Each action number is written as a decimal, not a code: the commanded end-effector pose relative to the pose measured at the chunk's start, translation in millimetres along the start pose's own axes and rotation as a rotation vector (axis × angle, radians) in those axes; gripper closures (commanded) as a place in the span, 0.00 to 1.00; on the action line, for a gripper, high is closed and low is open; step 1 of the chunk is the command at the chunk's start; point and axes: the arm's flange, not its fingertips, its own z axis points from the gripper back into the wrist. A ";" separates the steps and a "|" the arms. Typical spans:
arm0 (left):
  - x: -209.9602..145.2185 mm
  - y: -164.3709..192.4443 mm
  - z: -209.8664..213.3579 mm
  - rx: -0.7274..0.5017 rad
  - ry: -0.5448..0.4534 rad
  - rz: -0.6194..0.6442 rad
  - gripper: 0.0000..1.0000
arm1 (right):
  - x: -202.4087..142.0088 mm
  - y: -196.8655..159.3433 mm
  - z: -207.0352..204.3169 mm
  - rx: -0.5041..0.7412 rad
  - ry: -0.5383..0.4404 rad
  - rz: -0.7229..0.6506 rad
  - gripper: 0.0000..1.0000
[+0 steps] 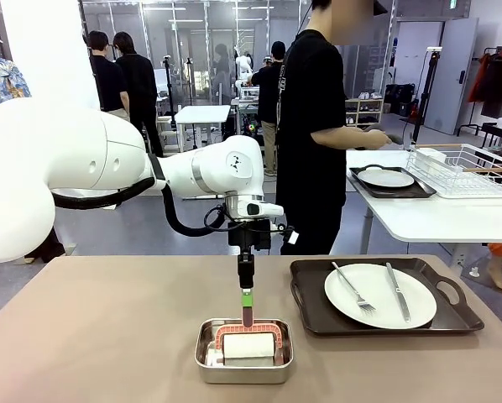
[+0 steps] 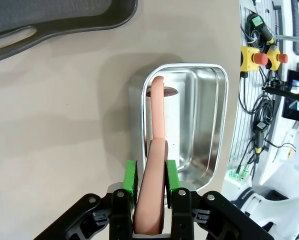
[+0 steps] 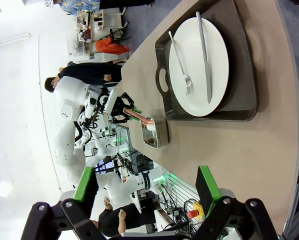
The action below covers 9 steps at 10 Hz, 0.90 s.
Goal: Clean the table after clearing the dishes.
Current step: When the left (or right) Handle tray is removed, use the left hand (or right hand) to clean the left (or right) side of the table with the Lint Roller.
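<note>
Left gripper (image 1: 247, 300): is pointing down, pinching pink handle (image 2: 157, 125) over steel pan (image 1: 202, 353).
Right gripper (image 3: 146, 184): is hovering spread above desk (image 3: 229, 160).

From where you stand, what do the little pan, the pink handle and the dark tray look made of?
The pan looks like stainless steel: shiny, mirror-like walls. The handle seems matte rubber or soft plastic: no glare, smoothly bent. The tray is probably dark brown plastic: faint sheen, moulded grip slots.
</note>
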 end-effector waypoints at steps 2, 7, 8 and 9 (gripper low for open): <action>0.8 1.6 -0.1 -0.024 0.010 0.003 0.70 | -2.2 3.3 0.2 0.002 -0.001 0.005 0.00; 0.8 1.7 3.3 -0.039 -0.007 0.017 0.94 | -2.2 3.3 0.2 0.002 -0.001 0.005 0.00; 0.7 0.6 4.9 -0.037 -0.003 0.019 1.00 | -2.2 3.3 0.2 0.002 -0.001 0.005 0.00; 0.7 -0.5 5.9 -0.034 0.001 0.019 1.00 | -2.2 3.3 0.2 0.002 -0.001 0.005 0.00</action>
